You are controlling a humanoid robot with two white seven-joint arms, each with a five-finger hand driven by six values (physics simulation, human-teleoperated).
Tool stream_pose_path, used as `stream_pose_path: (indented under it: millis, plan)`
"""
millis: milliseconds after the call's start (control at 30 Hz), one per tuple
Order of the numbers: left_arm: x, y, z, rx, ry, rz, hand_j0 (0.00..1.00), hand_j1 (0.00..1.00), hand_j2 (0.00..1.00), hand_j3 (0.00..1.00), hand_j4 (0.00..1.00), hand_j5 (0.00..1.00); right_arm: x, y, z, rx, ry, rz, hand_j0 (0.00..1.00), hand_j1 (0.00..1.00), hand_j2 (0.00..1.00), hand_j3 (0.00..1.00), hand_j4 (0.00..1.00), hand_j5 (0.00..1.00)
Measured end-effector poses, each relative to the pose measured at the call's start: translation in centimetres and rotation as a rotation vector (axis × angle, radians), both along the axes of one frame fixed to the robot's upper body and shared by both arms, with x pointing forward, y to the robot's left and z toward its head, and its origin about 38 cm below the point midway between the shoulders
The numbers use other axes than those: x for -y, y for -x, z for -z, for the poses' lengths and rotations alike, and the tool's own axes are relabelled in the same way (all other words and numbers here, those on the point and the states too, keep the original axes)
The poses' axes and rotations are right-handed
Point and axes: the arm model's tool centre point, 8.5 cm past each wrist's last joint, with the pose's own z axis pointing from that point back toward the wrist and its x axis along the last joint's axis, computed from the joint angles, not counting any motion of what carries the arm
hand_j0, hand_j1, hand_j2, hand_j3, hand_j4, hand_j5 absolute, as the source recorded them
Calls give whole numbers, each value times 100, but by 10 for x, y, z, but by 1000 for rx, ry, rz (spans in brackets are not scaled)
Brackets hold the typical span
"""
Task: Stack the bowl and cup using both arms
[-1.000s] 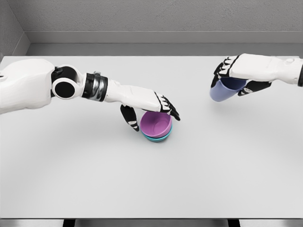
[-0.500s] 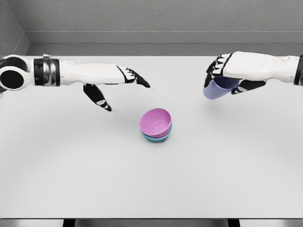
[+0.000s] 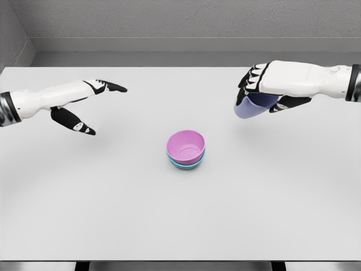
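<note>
A pink bowl point(image 3: 185, 146) sits nested in a teal bowl point(image 3: 187, 164) near the middle of the white table point(image 3: 180, 220). My right hand point(image 3: 255, 96) hovers up and to the right of the bowls, shut on a lavender-blue cup point(image 3: 251, 107) that is tilted with its base to the lower left. My left hand point(image 3: 90, 104) is far off to the left of the bowls, above the table, open with its fingers spread and holding nothing.
A grey wall runs behind the table's far edge point(image 3: 180, 67). The table's front edge point(image 3: 180, 261) lies at the bottom of the view.
My left hand has let go of the pink bowl and drawn back to the left. My right hand has carried the cup a little leftward toward the bowls.
</note>
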Motion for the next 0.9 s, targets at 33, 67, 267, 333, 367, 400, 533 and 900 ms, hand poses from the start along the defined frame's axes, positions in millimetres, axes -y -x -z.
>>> stream_pose_path:
  millis: [33,67,267,333,367,400,533,900]
  plan:
    - [-3,-1,-4,10,5,-9,100,100,100,100,100,100,-2,0,-2,5,-1,-5,65,65,65,65,65,65]
    - [-6,0,-4,11,7,-17,100,100,100,100,100,100,-3,1,-2,6,-2,-10,65,65,65,65,65,65]
    - [-21,14,23,-44,13,-56,100,100,100,100,100,100,-10,2,-9,22,-6,-32,66,66,66,66,66,66]
    - [-27,12,15,-21,24,-73,100,100,100,100,100,100,-13,3,-11,26,-7,-39,65,65,65,65,65,65]
    - [-29,11,10,-9,28,-79,100,100,100,100,100,100,-15,3,-11,27,-10,-45,65,65,65,65,65,65]
    - [-30,10,7,-1,31,-83,100,100,100,100,100,100,-17,3,-12,28,-12,-50,65,65,65,65,65,65]
    - [-33,9,2,15,37,-93,100,100,100,100,100,100,-23,3,-13,33,-15,-65,65,65,65,65,65,65]
    - [-37,12,7,6,48,-108,100,100,100,100,100,100,-44,0,-22,58,-22,-112,66,66,66,66,66,66]
